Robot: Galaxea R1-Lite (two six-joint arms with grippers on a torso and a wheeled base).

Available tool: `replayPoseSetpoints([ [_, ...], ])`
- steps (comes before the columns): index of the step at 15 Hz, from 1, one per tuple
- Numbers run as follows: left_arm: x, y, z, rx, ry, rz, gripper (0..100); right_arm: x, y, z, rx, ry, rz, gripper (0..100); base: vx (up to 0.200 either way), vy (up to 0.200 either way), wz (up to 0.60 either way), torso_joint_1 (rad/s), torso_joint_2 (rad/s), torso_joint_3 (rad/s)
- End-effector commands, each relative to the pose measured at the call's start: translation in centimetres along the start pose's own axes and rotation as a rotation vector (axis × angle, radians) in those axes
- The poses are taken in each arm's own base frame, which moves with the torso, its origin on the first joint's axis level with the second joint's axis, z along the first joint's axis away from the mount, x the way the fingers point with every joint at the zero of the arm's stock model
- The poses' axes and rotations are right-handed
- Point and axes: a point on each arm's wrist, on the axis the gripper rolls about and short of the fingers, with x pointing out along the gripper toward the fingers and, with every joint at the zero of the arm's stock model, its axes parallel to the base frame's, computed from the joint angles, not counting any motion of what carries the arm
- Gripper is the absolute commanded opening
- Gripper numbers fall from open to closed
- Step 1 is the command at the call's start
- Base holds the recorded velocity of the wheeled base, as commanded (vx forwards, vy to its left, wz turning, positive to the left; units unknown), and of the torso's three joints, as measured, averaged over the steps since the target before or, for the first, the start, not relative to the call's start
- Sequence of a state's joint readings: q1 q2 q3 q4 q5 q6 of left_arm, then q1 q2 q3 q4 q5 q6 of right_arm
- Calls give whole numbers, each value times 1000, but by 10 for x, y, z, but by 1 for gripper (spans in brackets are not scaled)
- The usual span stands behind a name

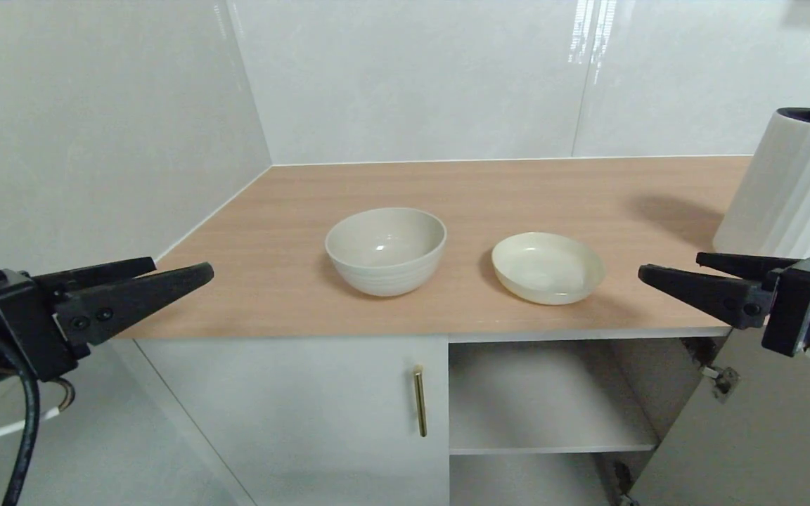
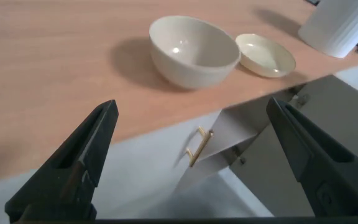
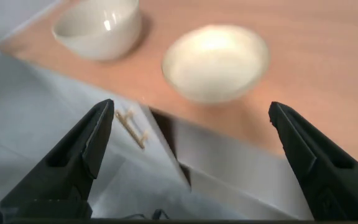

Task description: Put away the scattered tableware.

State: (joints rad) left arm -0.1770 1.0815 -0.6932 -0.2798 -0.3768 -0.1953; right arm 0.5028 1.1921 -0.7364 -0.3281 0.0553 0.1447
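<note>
both grippers sit closest, held out short of the counter's front edge and touching nothing. left gripper [image 1: 183, 268] has its fingers [image 2: 82, 165] spread wide with nothing between them; right gripper [image 1: 669, 266] likewise has its fingers [image 3: 73, 165] far apart and grasping nothing. between the two sets of fingertips, on the wooden countertop [image 1: 285, 211], stand the two pieces of tableware. the bowl [image 1: 385, 249], deep and pale grey-white, is beyond the left fingertips and off toward the right gripper; it stands upright with its mouth facing up, and its inner wall shows bare down to the bottom, with a small glint of light. the shallow dish [image 1: 548, 267], cream coloured, sits just beside the bowl but apart from it, nearer the right fingertips; it lies flat, hollow side up, its inside likewise bare. both are round, so neither has a long axis to point anywhere. below the counter, under the dish, the cabinet's open compartment [image 1: 545, 393] shows a white shelf, with its door [image 1: 763, 436] swung out below the right fingers. the closed door [image 1: 292, 414] next to it carries an upright brass handle [image 1: 420, 400]. a white ribbed container [image 1: 792, 190] with a dark mouth stands on the countertop behind the right fingers.
</note>
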Motion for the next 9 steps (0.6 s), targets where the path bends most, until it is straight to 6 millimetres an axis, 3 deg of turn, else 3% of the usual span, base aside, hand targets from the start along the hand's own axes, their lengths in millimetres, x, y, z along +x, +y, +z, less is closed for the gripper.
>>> replayPoseSetpoints([
  [1,26,9,6,-15,39,11,100,12,-5,-1,-26,-9,-17,100,0,0,0,124,-325,-198],
  [5,56,15,30,-44,85,16,100,72,-27,26,-2,52,-207,100,0,0,0,38,-82,-47],
  [7,70,9,40,-143,148,16,100,78,-28,37,146,116,-290,100,0,0,0,0,0,0],
  [9,95,-5,48,-242,202,50,100,75,-27,43,164,106,-309,100,0,0,0,0,0,0],
])
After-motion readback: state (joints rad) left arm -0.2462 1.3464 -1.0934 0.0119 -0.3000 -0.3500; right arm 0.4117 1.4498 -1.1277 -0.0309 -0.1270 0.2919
